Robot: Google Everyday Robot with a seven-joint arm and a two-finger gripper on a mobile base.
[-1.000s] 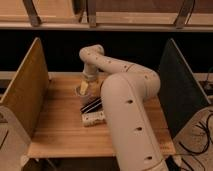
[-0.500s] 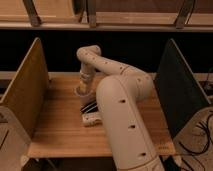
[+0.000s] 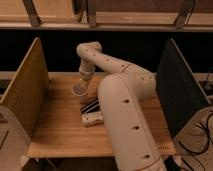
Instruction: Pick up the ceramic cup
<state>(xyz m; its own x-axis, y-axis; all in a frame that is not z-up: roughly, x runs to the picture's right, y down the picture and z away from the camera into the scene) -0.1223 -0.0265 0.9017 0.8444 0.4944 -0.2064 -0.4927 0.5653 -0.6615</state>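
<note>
Big cream arm (image 3: 125,107) filling the middle of the camera view, rising from lower right, bending over at a high elbow and dropping down toward the far left part of the wooden surface (image 3: 57,127). Tan panel (image 3: 25,95) standing on the left edge of that surface, dark panel (image 3: 177,90) on the right, wooden shelving (image 3: 100,17) across the top behind. Flat dark striped item with a pale end (image 3: 91,112) lying on the surface just left of the arm's thick lower link, nearer the camera than the cup and apart from it. Ceramic cup (image 3: 79,89) at the far left-centre of the surface, pale, seemingly tipped with its round mouth showing toward the camera; whether resting on the wood or already lifted clear, not possible to tell. Tool (image 3: 82,81) right at the end of the wrist, directly above and just behind the cup, touching or all but touching its upper rim; fingers closed, not possible to tell whether the cup is gripped. Key relation, by judgement: cup straight below and slightly forward of the tool, along the line of the descending wrist, so little or no sideways travel needed, only a straight lift. Main risk, likely: a hold on the rim alone letting the cup swing or slip.
</note>
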